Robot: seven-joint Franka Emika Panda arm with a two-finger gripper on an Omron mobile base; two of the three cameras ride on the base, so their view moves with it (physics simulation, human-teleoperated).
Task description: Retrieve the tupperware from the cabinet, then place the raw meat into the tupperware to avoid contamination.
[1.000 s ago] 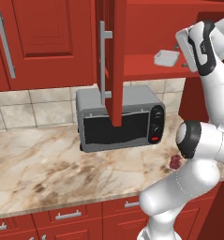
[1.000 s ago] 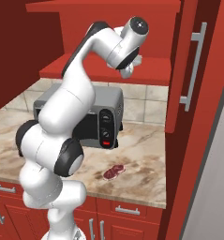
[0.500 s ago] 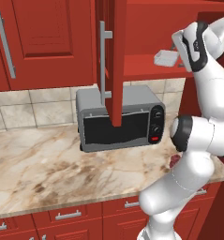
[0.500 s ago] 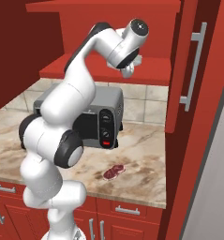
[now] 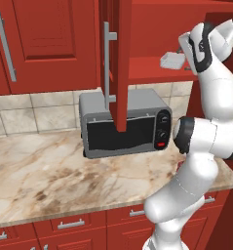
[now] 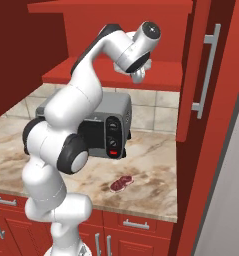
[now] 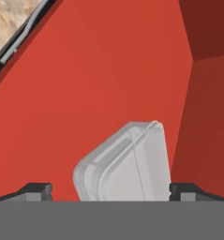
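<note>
The tupperware (image 5: 171, 60), a small translucent whitish container, lies on the red shelf (image 5: 147, 73) of the open cabinet (image 5: 119, 58). My gripper (image 5: 182, 51) hangs just to its right, open. In the hand view the tupperware (image 7: 127, 164) sits close between the two dark fingertips (image 7: 38, 191), and the gripper (image 7: 111, 193) straddles it without clamping it. The raw meat (image 6: 122, 183), a dark red marbled lump, lies on the marble counter (image 6: 156, 165) in front of the toaster oven. In the right base view my hand (image 6: 137, 70) points down at the shelf (image 6: 86, 76).
A grey toaster oven (image 5: 125, 124) stands on the counter under the shelf. The open cabinet door (image 5: 119, 58) hangs edge-on in front of it. Another tall red door (image 6: 203, 75) stands to the right. Red drawers (image 5: 69, 224) run below the counter edge.
The hand has edged a little closer to the tupperware on the shelf. The jaws have stayed open, and the tupperware and meat have not moved.
</note>
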